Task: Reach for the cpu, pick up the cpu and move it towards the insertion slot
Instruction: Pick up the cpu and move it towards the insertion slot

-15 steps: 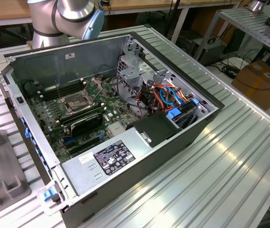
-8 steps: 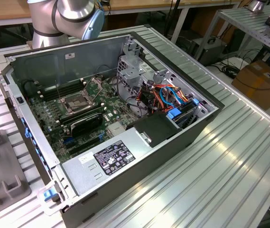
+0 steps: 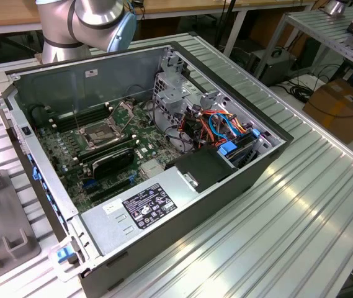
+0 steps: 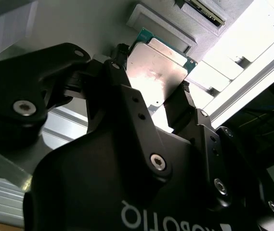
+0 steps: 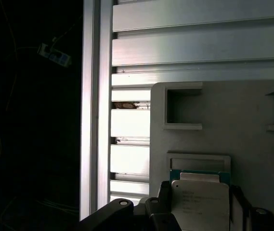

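The ribbed aluminium table (image 3: 300,205) carried an open computer case (image 3: 226,198), lying on its side with its interior exposed. The arm (image 3: 95,18) stood behind the case, toward the exterior view's left.

Inside the case, a large grey box (image 3: 142,208) with a black-and-white label occupied the near edge. A black card (image 3: 111,160) lay beyond it. Past the card sat the insertion slot (image 3: 98,133), its metal frame raised around a dark centre and a thin wire lever standing up beside it. The slot held no chip.

In both wrist views the gripper (image 4: 152,79) (image 5: 200,204) hung over a grey moulded tray (image 5: 252,110) that rested on the table's slats close to the table's edge. The tray showed several rectangular recesses.

The claw was clenched on the cpu (image 4: 158,72) (image 5: 199,199). Its black fingers (image 4: 182,103) pressed against two opposite edges of the chip. The silver face was turned toward the cameras, and a green border showed along the far edge. The cpu was positioned directly in front of a raised rectangular nest (image 5: 199,158) in the tray. Whether it had cleared that nest could not be determined.
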### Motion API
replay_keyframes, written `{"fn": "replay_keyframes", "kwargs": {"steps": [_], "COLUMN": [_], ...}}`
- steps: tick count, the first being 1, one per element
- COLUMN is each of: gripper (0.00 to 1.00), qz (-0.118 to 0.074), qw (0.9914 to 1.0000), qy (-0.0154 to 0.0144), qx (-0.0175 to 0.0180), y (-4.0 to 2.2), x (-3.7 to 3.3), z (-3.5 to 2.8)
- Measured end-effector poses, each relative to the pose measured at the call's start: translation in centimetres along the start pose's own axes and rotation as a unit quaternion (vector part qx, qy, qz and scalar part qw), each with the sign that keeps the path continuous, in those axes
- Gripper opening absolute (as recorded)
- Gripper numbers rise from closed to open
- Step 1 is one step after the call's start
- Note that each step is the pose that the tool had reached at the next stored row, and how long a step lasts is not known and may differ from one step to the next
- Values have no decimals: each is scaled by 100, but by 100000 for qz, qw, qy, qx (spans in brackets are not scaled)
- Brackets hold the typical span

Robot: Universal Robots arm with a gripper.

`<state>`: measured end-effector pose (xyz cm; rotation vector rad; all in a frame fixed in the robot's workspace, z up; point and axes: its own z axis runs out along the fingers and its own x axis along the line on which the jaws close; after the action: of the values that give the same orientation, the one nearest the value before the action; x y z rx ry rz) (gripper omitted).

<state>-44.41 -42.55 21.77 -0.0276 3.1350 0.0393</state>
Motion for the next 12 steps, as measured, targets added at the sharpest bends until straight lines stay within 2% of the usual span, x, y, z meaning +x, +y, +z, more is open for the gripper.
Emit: {"fn": "replay_keyframes", "kwargs": {"steps": [2, 3, 6, 12], "gripper": [55, 55, 55, 55], "qz": [-6, -5, 1, 5], "qw": [100000, 100000, 99999, 99998], "qy": [15, 8, 65, 189], "qx": [-15, -209, -431, -537], "y": [1, 1, 2, 4], "x": [0, -1, -1, -1], "z": [-16, -38, -89, -156]}}
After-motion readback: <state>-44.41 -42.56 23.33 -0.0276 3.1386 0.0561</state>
